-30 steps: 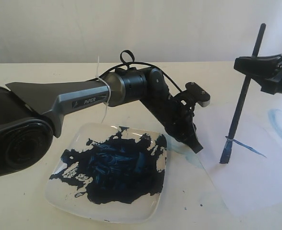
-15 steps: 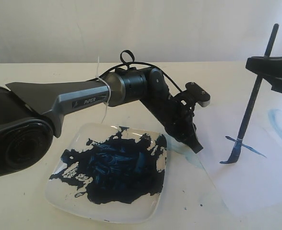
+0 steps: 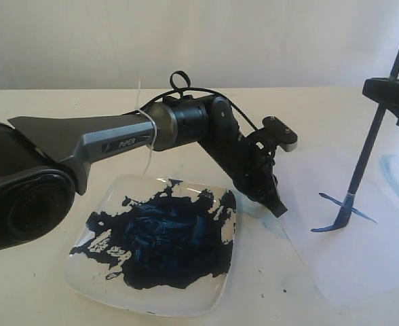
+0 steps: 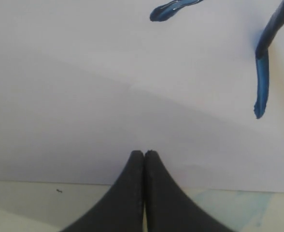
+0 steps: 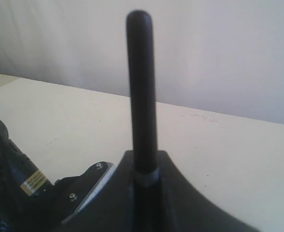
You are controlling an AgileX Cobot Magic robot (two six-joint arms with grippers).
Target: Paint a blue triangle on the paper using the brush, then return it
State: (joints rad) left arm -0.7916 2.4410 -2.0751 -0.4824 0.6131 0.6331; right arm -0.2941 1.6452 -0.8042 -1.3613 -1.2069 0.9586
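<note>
**Brush tip bends on paper in right gripper's clamp**

The brush (image 3: 370,151) leans in the right gripper (image 3: 383,90), whose fingers are clamped on its upper shaft. Below that grip, the blue-stained tip bends against the paper (image 3: 362,265) amid two dark blue strokes (image 3: 355,213). Well apart, the left gripper (image 3: 276,204) is pressed together on nothing, its tips at the sheet's edge, just beside the paint-covered plate (image 3: 84,272).

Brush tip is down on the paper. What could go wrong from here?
1. The brush tip is bent flat against the paper; pressing that hard may fatten or smear the line.
2. Only the shut left gripper seems to pin the paper, at one edge; brush drag could swivel the sheet.
3. The right gripper holds the brush well above the tip, so the tip may wobble.
</note>
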